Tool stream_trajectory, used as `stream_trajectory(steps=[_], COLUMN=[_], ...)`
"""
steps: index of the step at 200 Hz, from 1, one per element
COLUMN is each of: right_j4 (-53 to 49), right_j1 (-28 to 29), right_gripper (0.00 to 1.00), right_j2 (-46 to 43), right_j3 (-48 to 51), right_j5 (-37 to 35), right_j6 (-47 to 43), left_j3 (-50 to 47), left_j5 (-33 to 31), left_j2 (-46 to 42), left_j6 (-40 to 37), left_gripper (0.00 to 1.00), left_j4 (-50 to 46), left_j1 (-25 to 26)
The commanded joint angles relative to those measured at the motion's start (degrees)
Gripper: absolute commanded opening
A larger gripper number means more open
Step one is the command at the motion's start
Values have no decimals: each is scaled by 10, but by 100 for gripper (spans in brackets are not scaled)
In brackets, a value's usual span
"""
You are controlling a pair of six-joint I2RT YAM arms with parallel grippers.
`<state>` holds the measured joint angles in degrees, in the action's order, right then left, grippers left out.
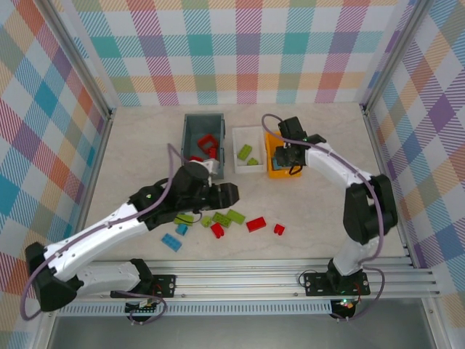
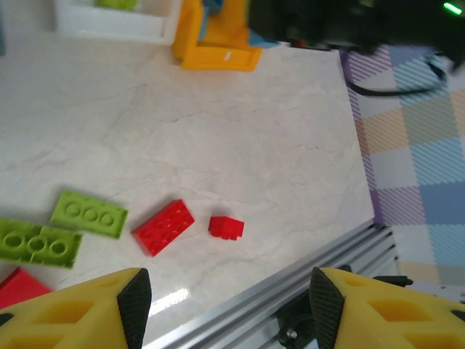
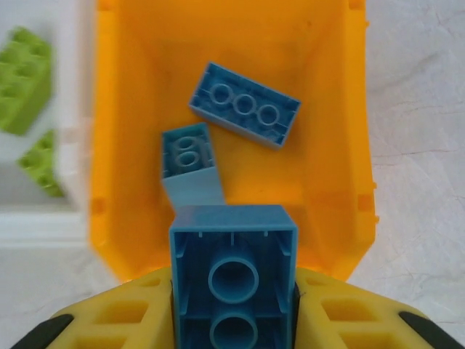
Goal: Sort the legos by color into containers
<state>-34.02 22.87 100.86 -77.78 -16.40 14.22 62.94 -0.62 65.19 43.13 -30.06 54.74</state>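
Over the orange bin [image 3: 341, 145] at the far right, the right gripper [image 3: 232, 316] is opening its jaws to release one blue brick [image 3: 232, 254], hollow underside facing the wrist camera. Two more blue bricks [image 3: 245, 104] lie inside that bin, one flat, one tilted. Just to the left, the white bin [image 1: 240, 134] holds two green bricks [image 1: 245, 151]. Left again, the grey-blue bin [image 1: 187, 138] has red bricks [image 1: 207, 142] in it, at least two; the arm hides part of it. Near the middle of the tabletop [image 1: 327, 225], the left gripper [image 2: 231, 291] hangs with its jaws wide apart, nothing between them. Scattered toward the near edge: three loose red bricks [image 1: 256, 225], four loose green bricks [image 1: 235, 215], as far as I can count, and two loose blue bricks [image 1: 171, 242].
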Motion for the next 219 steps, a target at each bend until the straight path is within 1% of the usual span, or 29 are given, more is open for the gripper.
stream_trajectory(steps=[1, 14, 26, 45, 68, 82, 114, 146, 160, 176, 195, 219], right_j4=[-62, -82, -89, -93, -87, -84, -70, -52, -39, -26, -24, -48], right_j1=[-5, -10, -12, -12, -11, -8, 10, 41, 62, 85, 127, 173], right_gripper=[38, 39, 42, 50, 58, 59, 58, 58, 57, 58, 58, 59], right_j2=[46, 78, 99, 116, 103, 81, -6, -120, -174, -240, -316, -393], right_j3=[-58, -88, -106, -123, -124, -122, -109, -77, -46, -1, 56, 123], right_j5=[-34, -46, -47, -43, -31, -25, -16, -4, 10, 46, 75, 108], right_j6=[21, 28, 30, 28, 24, 22, 12, 5, 0, 0, 9, 60], left_j3=[67, 85, 93, 94, 88, 81, 60, 45, 40, 35, 30, 17], left_j5=[-124, -152, -163, -178, -188, -192, -221, -242, -238, -231, -216, -197], left_j2=[26, 48, 64, 78, 79, 73, 45, 21, 17, 20, 30, 42], left_j6=[-48, -55, -58, -58, -56, -54, -38, -23, -23, -27, -43, -65], left_gripper=[61, 61, 61, 61, 61, 61, 61, 61, 61, 61, 60, 60], left_j4=[7, -2, -6, -14, -27, -35, -65, -108, -121, -140, -158, -174], left_j1=[61, 83, 95, 108, 116, 116, 117, 117, 117, 117, 117, 117])
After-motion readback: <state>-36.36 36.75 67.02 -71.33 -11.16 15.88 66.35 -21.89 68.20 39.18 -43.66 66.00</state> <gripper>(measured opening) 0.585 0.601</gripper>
